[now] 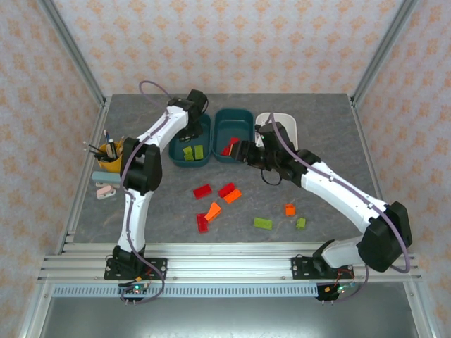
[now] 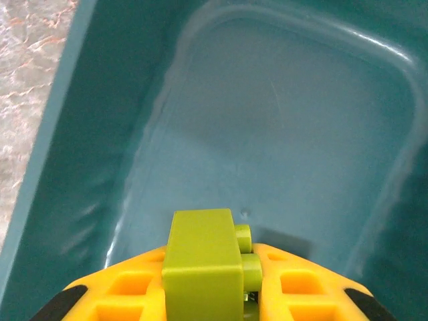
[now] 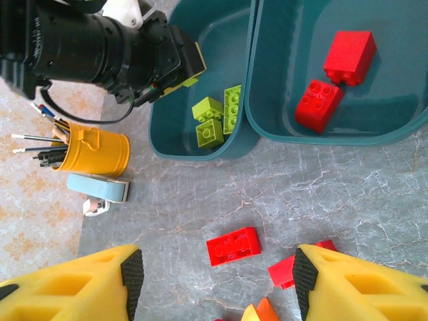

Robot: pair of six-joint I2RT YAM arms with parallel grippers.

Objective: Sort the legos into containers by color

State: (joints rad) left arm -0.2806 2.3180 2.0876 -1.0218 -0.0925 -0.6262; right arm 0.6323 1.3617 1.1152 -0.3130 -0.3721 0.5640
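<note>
My left gripper (image 2: 212,274) is shut on a lime green lego (image 2: 202,257), held just above the floor of the left teal tray (image 2: 287,127). From above, that gripper (image 1: 191,131) sits over this tray (image 1: 176,156), which holds three green legos (image 1: 193,151). My right gripper (image 3: 214,284) is open above the table, with a red lego (image 3: 233,245) below the gap. From above, it (image 1: 243,151) hovers at the near edge of the middle teal tray (image 1: 235,118), which holds two red legos (image 3: 334,77). The white tray (image 1: 287,120) is mostly hidden by the right arm.
Red, orange and green legos lie scattered on the grey table, among them a red lego (image 1: 203,191), an orange lego (image 1: 213,210) and a green lego (image 1: 263,223). A yellow cup of pens (image 1: 110,151) and a tape roll (image 3: 97,187) stand at the left.
</note>
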